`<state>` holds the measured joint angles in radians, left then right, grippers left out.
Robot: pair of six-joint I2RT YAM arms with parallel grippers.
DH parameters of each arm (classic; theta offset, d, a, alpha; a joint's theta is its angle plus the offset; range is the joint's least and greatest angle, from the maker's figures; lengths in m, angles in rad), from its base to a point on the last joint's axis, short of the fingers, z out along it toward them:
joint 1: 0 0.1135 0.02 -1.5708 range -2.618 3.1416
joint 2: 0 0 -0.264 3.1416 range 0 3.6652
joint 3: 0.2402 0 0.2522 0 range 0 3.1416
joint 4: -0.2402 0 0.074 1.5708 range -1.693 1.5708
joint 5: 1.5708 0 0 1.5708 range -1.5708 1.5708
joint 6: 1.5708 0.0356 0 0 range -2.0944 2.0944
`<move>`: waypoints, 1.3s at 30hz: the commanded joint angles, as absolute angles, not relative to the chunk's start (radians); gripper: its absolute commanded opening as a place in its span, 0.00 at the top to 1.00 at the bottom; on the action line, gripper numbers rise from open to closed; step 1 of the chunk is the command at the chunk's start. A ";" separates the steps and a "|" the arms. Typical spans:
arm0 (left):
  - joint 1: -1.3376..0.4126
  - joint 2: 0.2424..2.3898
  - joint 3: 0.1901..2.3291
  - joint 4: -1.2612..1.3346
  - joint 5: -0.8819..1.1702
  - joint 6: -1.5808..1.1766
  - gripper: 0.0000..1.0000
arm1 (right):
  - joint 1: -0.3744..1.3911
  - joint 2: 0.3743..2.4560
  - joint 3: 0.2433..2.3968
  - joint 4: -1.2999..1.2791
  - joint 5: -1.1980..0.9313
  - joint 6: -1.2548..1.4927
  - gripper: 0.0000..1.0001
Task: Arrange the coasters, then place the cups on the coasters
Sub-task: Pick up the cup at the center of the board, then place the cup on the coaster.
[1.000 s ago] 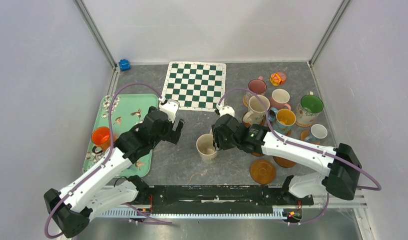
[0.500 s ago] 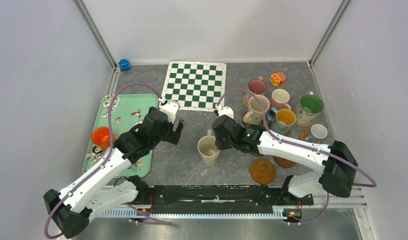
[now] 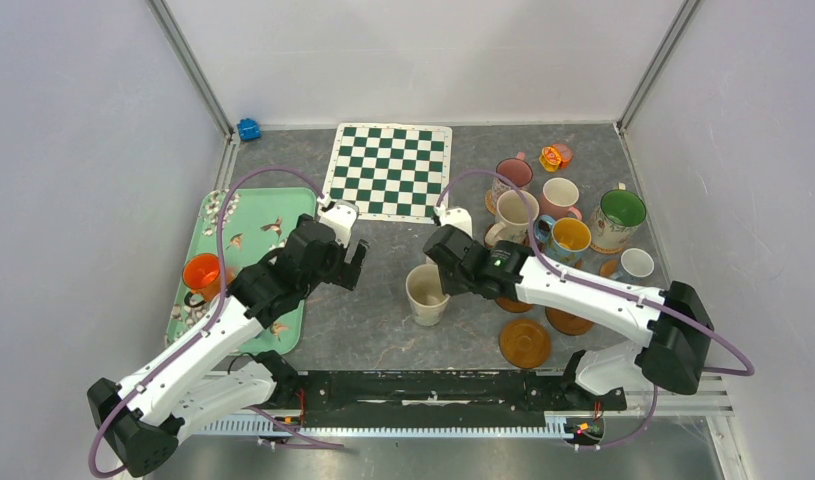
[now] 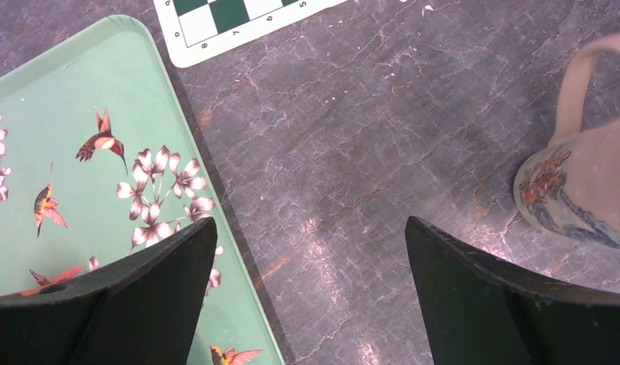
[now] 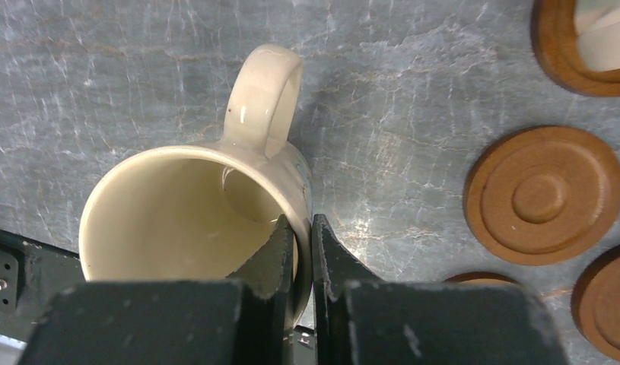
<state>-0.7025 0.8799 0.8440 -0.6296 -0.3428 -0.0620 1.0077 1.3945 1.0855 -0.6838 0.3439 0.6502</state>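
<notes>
Cream cup (image 3: 424, 293) is at the middle of the bench (image 3: 368, 335), its wall nipped narrow in my right pincer (image 5: 304, 228) — one finger inside, one outside. Left pincer (image 4: 310, 228) gapes wide, holding nothing. Recommend: lift level, carry to the bare coaster (image 3: 524, 343) at four o'clock — set down centred.

At frame centre, the right claw (image 3: 439, 278) pinches the rim of the cream cup (image 3: 424, 298); the left claw (image 3: 358, 264) hangs spread wide nearby.

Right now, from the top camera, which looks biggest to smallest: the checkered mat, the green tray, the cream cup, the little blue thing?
1. green tray
2. checkered mat
3. cream cup
4. little blue thing
The tray is nearer the camera, so first place is unsure.
</notes>
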 commanded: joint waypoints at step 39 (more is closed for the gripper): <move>-0.700 0.851 0.847 -0.602 -0.318 -0.038 0.00 | 0.917 0.715 0.922 -1.255 0.821 1.413 1.00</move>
<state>-0.7025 0.8658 0.8440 -0.6296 -0.3340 -0.0620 0.9661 0.7647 0.9089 -1.3323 0.7250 1.3838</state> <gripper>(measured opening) 0.993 0.056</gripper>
